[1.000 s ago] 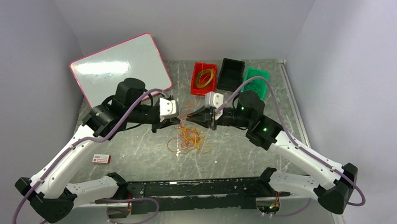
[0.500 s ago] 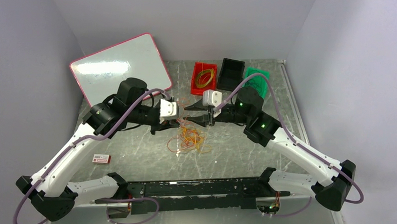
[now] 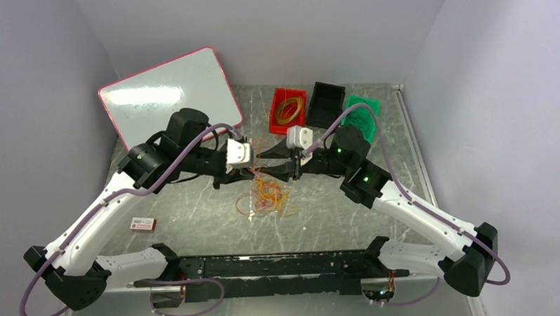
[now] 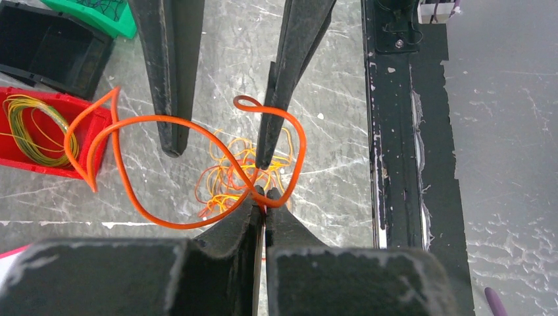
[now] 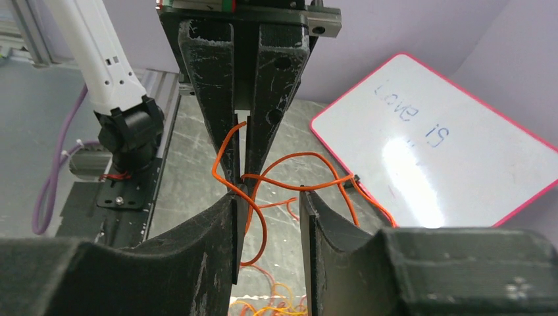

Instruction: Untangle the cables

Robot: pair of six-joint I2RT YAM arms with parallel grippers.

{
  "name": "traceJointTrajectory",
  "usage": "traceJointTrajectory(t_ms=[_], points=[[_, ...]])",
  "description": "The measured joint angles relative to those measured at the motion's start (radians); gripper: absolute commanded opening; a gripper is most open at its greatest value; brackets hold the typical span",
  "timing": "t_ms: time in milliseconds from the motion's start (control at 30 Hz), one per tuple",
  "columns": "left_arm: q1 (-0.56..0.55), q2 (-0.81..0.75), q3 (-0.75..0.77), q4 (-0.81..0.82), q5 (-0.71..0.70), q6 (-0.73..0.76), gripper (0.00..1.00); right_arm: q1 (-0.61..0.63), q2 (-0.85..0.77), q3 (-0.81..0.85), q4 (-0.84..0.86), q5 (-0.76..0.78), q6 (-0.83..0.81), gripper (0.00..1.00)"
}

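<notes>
The cables are a loose tangle point(image 3: 268, 197) of yellow and orange-red loops lying on the table below both grippers; it also shows in the left wrist view point(image 4: 230, 174). My left gripper point(image 4: 264, 201) is shut on one orange cable point(image 4: 158, 119), lifted clear of the heap as a wide twisted loop. My right gripper point(image 5: 270, 217) is open, tip to tip with the left gripper point(image 5: 241, 148), and the orange cable point(image 5: 309, 157) runs between and around its fingers. In the top view the left gripper point(image 3: 255, 171) and right gripper point(image 3: 265, 165) meet above the tangle.
At the back stand a red bin point(image 3: 279, 123) holding a coil of yellow cable point(image 4: 33, 125), a black bin point(image 3: 325, 104) and a green bin point(image 3: 360, 109) with dark cables. A pink-edged whiteboard point(image 3: 169, 95) leans at the back left. A small red-white block point(image 3: 143, 224) lies front left.
My right gripper has hardly moved, but its jaws have spread around the lifted orange cable. The left gripper has hardly moved.
</notes>
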Motion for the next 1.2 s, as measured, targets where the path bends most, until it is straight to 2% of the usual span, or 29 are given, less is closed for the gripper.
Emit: traceJointTrajectory(t_ms=[467, 667, 733, 900, 1000, 1100, 1200], points=[[0.000, -0.008, -0.018, 0.020, 0.000, -0.001, 0.07, 0.000, 0.019, -0.076, 0.238, -0.005, 0.241, 0.38], [0.000, -0.009, -0.023, 0.024, 0.000, -0.001, 0.07, 0.000, 0.037, -0.078, 0.295, 0.000, 0.299, 0.34], [0.000, -0.009, -0.026, 0.024, 0.000, -0.001, 0.07, 0.000, 0.045, -0.079, 0.306, 0.003, 0.313, 0.30], [0.000, -0.009, -0.031, 0.029, 0.000, -0.001, 0.08, 0.000, 0.061, -0.079, 0.323, 0.012, 0.346, 0.03], [0.000, -0.012, -0.034, 0.043, -0.002, -0.009, 0.19, 0.000, 0.065, -0.086, 0.341, 0.026, 0.365, 0.00], [0.000, -0.029, -0.058, 0.069, -0.017, -0.029, 0.45, 0.000, 0.064, -0.095, 0.354, 0.061, 0.380, 0.00], [0.000, -0.064, -0.097, 0.117, -0.055, -0.062, 0.91, 0.000, 0.058, -0.106, 0.351, 0.122, 0.388, 0.00]])
